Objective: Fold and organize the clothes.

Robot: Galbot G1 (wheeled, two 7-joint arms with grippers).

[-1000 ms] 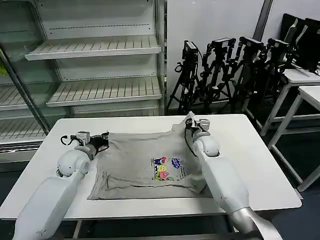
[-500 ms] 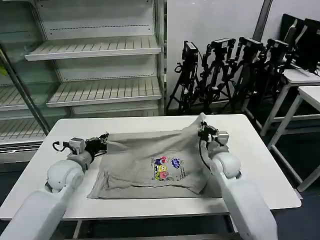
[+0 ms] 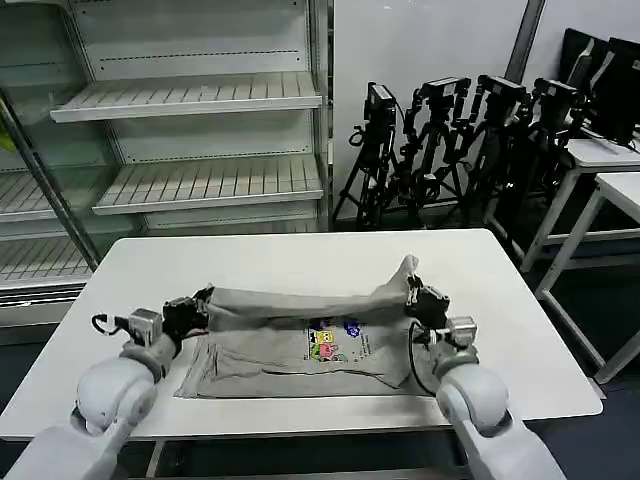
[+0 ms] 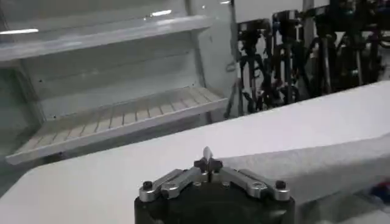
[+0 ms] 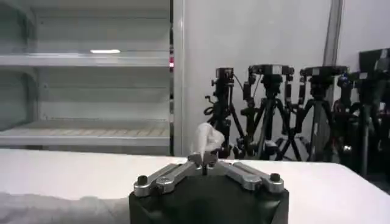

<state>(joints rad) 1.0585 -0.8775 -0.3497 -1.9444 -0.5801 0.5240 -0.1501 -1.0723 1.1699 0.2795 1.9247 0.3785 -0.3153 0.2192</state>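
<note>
Head view: T-shirt [image 3: 300, 340] lies on table [image 3: 520, 300], far edge lifted by left gripper [image 3: 200, 300] and right gripper [image 3: 412, 292].
Wrist views: both jaws clenched on cloth.
Both corners should be drawn forward evenly, edge kept taut.

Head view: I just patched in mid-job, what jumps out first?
The light grey T-shirt lies on the white table, its far edge lifted and stretched taut above the chest print. The left end effector pinches one end, the right end effector the other. Camera tripods stand behind.
</note>
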